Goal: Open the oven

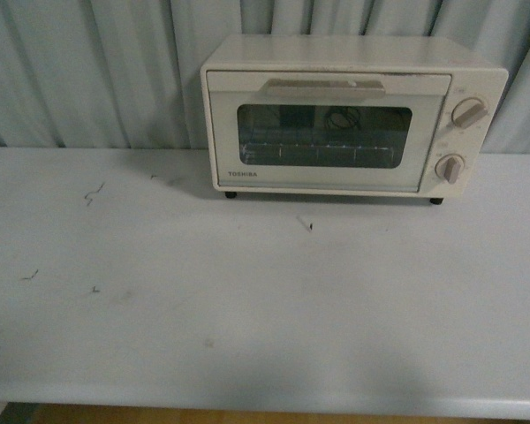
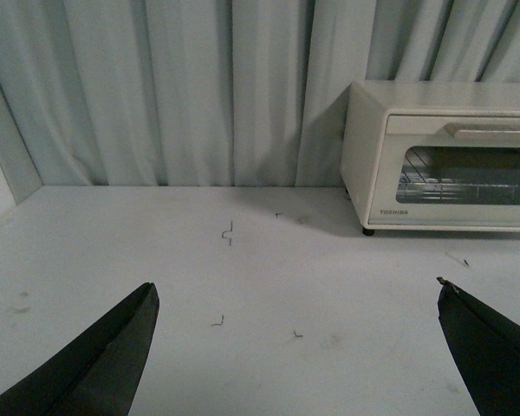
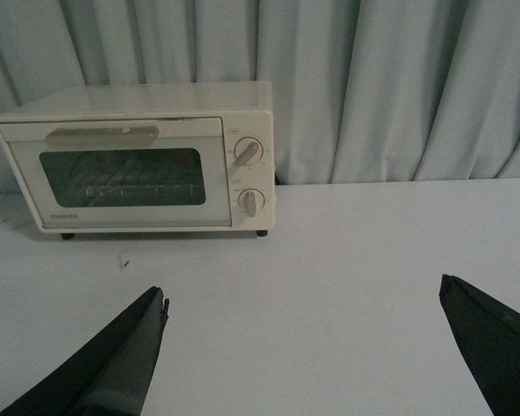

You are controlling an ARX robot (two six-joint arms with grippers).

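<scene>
The cream-white Toshiba oven (image 1: 349, 115) stands at the back of the table, against the curtain. Its glass door is shut, with the flat bar handle (image 1: 325, 87) along the top and two beige knobs (image 1: 469, 113) on its right side. A wire rack shows through the window. The oven also shows in the left wrist view (image 2: 446, 160) and the right wrist view (image 3: 139, 160). My left gripper (image 2: 296, 299) is open and empty, well short of the oven. My right gripper (image 3: 303, 299) is open and empty, also well short of it. Neither arm shows in the front view.
The pale table (image 1: 247, 300) carries small dark scraps (image 1: 92, 193) and scuff marks on its left half. A grey pleated curtain (image 1: 88, 71) hangs right behind the oven. The table's front edge (image 1: 265, 406) runs along the bottom of the front view.
</scene>
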